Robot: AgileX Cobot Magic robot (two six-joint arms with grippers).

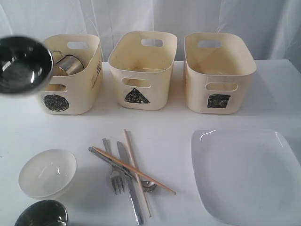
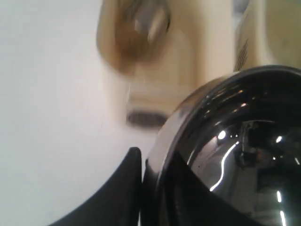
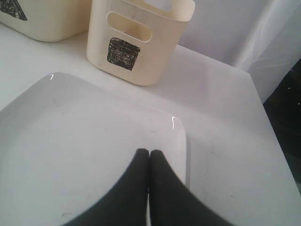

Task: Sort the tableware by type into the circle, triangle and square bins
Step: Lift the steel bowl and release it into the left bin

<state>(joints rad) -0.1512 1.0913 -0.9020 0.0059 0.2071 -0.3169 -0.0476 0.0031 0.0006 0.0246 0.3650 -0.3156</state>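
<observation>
Left gripper: closed down to a narrow gap on the rim of a steel bowl, one finger outside the wall, the other inside. A rim pinch makes sense here. The bowl is too wide and too slick to span, so the thin edge is my only purchase.

The bowl hangs tilted and clear of the bench, by the left side of the circle bin. Whether it is over the opening I cannot tell. This bin stands at the back left of the bench and already holds steel cups, so I judge round vessels go there and this bowl is on its way in.

Triangle bin at back centre, square bin at back right. I see nothing in either.

Right gripper: fingers pressed together, holding nothing, poised above the square plate at the front right corner. Probably parked clear of the left arm's path.

Waiting along the front edge:
- White bowl and a second steel bowl at the front left corner.
- Fork, knife, spoon and chopsticks, crossed in a loose heap at the middle.

Risk: a rim pinch on polished steel may slip or swing, so I judge a low release is best.
</observation>
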